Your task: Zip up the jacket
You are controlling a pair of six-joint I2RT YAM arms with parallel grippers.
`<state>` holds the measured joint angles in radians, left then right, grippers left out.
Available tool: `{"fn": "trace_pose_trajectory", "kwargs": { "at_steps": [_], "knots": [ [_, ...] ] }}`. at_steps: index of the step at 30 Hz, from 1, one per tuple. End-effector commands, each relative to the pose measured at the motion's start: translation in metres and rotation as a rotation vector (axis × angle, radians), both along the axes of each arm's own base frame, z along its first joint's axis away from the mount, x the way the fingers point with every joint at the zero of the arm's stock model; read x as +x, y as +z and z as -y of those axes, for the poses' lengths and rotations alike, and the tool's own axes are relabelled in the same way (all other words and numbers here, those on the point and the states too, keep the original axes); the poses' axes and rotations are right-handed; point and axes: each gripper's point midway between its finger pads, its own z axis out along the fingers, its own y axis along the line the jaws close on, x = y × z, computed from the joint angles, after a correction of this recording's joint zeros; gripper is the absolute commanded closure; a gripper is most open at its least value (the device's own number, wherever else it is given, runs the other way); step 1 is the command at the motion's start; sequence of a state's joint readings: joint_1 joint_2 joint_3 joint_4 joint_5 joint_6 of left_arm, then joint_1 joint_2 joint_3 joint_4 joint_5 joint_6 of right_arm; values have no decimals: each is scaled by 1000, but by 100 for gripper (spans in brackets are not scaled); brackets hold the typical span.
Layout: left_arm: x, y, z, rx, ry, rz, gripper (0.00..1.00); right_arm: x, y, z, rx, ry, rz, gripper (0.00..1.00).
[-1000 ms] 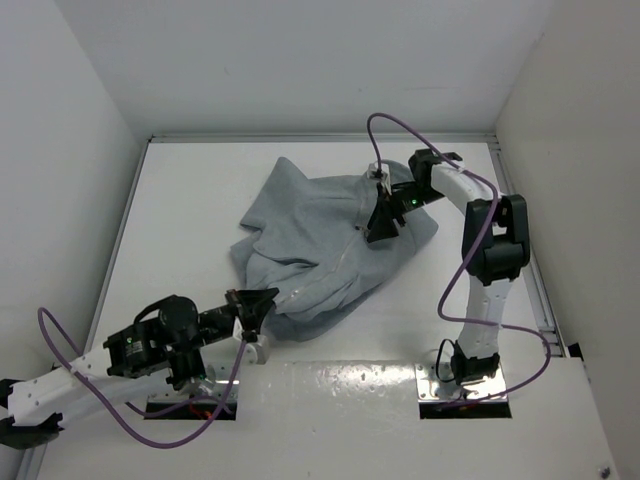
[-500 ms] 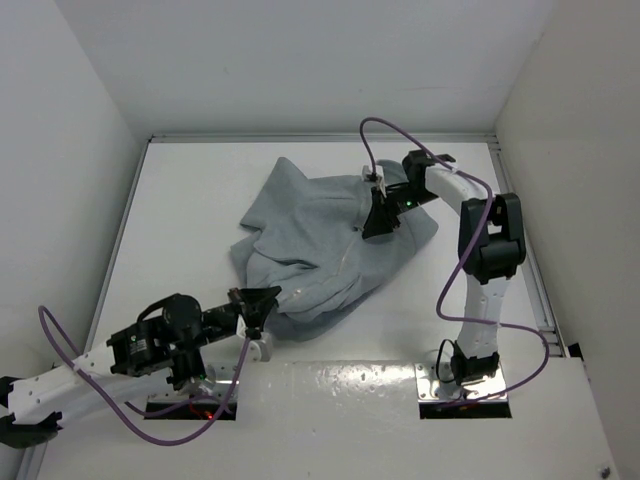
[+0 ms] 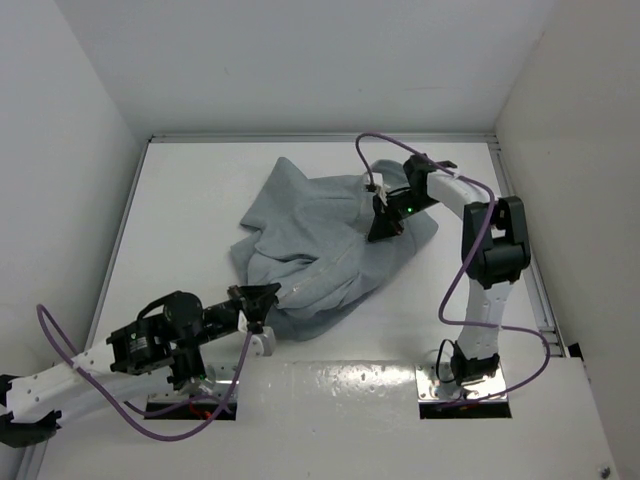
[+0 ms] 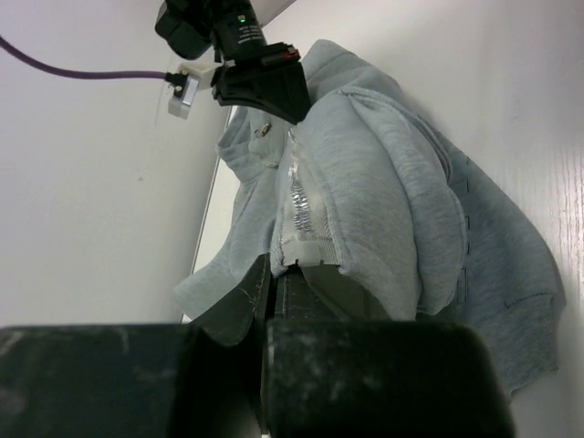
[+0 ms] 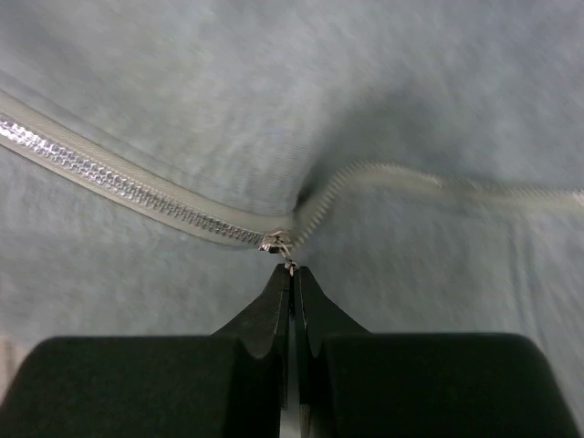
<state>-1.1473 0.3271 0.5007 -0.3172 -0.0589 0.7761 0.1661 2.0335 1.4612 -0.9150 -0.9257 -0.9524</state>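
Note:
The light grey jacket (image 3: 310, 230) lies crumpled in the middle of the white table. My left gripper (image 3: 262, 297) is shut on its near hem, at the bottom end of the zipper (image 4: 297, 196); in the left wrist view the fingertips (image 4: 260, 274) pinch the fabric just below the white zipper tape. My right gripper (image 3: 383, 228) rests on the jacket's far right part. In the right wrist view it (image 5: 293, 270) is shut on the small metal zipper pull (image 5: 278, 245). Left of the slider the teeth (image 5: 109, 178) are joined; right of it the two sides part.
White walls enclose the table (image 3: 190, 210) on the left, back and right. Purple cables (image 3: 375, 145) loop from both arms. The right arm's base (image 3: 465, 375) stands at the near edge, right of the jacket.
My right gripper has shut on the zipper pull and shifted slightly on the jacket. My left gripper keeps its hold on the hem, almost in place.

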Motion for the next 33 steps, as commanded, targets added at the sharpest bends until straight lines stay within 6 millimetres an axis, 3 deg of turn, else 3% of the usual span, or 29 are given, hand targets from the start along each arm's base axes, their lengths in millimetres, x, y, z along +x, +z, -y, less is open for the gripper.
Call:
{"fn": "trace_pose_trajectory", "kwargs": {
  "at_steps": [1, 2, 3, 4, 6, 7, 9, 13, 19, 24, 25, 28, 29, 30, 31, 32, 33],
  "knots": [
    [-7, 52, 3, -137, -22, -17, 100, 56, 11, 27, -116, -91, 292, 100],
    [-9, 51, 5, -122, -34, -26, 100, 63, 9, 35, -138, -125, 310, 100],
    [-12, 62, 6, -148, -52, -25, 100, 71, 2, 46, -209, -169, 319, 100],
    [-14, 61, 7, -141, -60, -41, 100, 93, 7, 52, -220, -212, 397, 100],
    [-19, 66, 7, -143, -89, -43, 100, 114, 5, 64, -268, -277, 427, 100],
    [-20, 75, 7, -155, -90, -37, 100, 134, 17, 70, -282, -332, 468, 100],
    [-21, 72, 5, -129, -87, -62, 100, 151, 14, 83, -311, -412, 468, 100],
    [-22, 78, -1, -106, -72, -97, 100, 187, 34, 107, -355, -516, 557, 100],
    [-20, 70, -13, -43, 13, -241, 100, 204, 49, 132, -404, -587, 655, 100],
    [-22, 61, -20, 1, 30, -267, 100, 228, 63, 170, -498, -693, 716, 100],
    [-20, 59, -23, 5, 51, -274, 100, 230, 65, 193, -515, -731, 718, 100],
    [-12, 55, -30, -3, 137, -312, 100, 222, 72, 201, -478, -736, 709, 100],
    [-2, 52, -34, -2, 212, -320, 75, 217, 87, 195, -451, -722, 733, 100],
    [3, 52, -35, -7, 252, -334, 58, 202, 77, 183, -410, -674, 678, 100],
    [8, 50, -33, -25, 294, -362, 45, 188, 92, 175, -385, -666, 689, 100],
    [12, 50, -27, -14, 312, -372, 32, 177, 93, 162, -330, -623, 671, 100],
    [14, 50, -25, -15, 325, -383, 28, 168, 95, 151, -286, -590, 660, 100]
  ]
}}
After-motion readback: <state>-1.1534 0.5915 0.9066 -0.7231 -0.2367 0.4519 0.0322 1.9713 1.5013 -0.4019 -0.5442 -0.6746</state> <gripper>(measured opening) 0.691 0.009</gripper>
